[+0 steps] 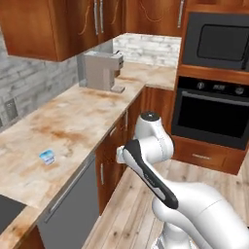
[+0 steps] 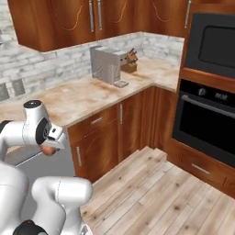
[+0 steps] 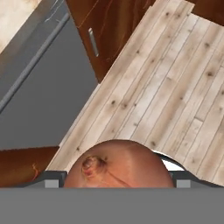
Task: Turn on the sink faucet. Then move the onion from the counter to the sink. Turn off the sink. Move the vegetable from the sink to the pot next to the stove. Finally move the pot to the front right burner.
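Observation:
The onion (image 3: pixel 120 164), a round reddish-orange ball, sits between my gripper's (image 3: pixel 118 181) two fingertips and hangs over the wooden floor beside the grey appliance front. From the right base view the onion (image 2: pixel 47 150) shows as a small reddish ball under the hand, with the gripper (image 2: pixel 50 146) shut on it, in front of the counter's edge. The beige marbled counter (image 1: pixel 73 121) runs along the left wall over reddish-brown cabinets. A black patch (image 1: pixel 7 214) is set into the counter at the lower left; I cannot tell what it is.
A grey coffee machine (image 1: pixel 102 70) stands at the far end of the counter, with a knife block (image 2: pixel 131 62) behind it. A small blue-white packet (image 1: pixel 47 156) lies on the counter. The built-in oven (image 1: pixel 214 112) and microwave fill the right wall. Wooden floor (image 2: pixel 151 193) lies open between.

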